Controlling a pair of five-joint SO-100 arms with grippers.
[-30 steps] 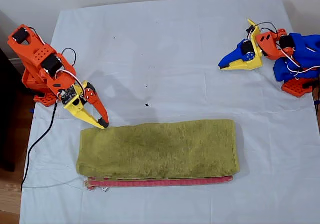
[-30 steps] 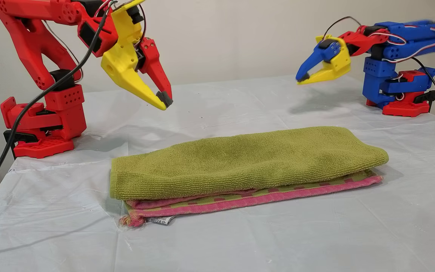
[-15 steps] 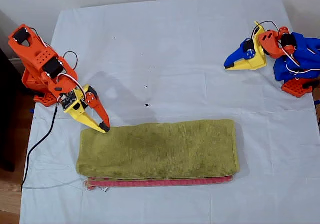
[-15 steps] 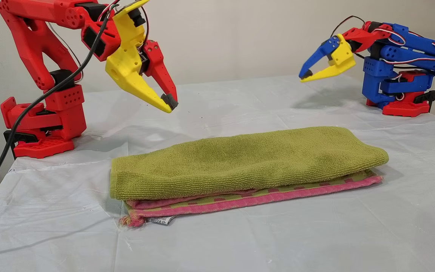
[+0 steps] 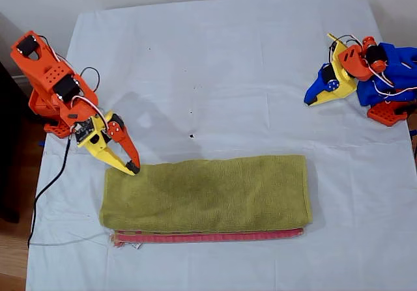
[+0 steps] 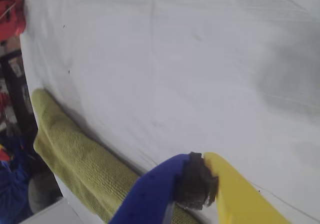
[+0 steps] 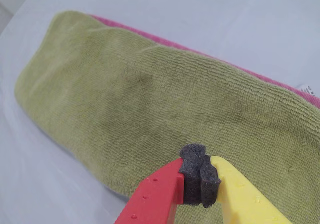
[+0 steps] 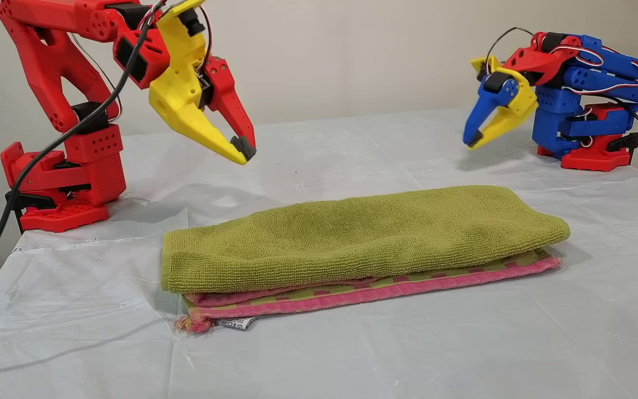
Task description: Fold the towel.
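Your first end effector (image 5: 309, 101), blue and yellow, has pulled back towards its base at the exterior view's right, jaws clenched on nothing. Your second end effector (image 5: 132, 169), also clenched empty, still hovers over the far left corner of the olive-green terry towel (image 5: 205, 193). The towel lies unmoved, folded into a long strip near the front of the surface (image 5: 228, 63), so the next fold looks unstarted.
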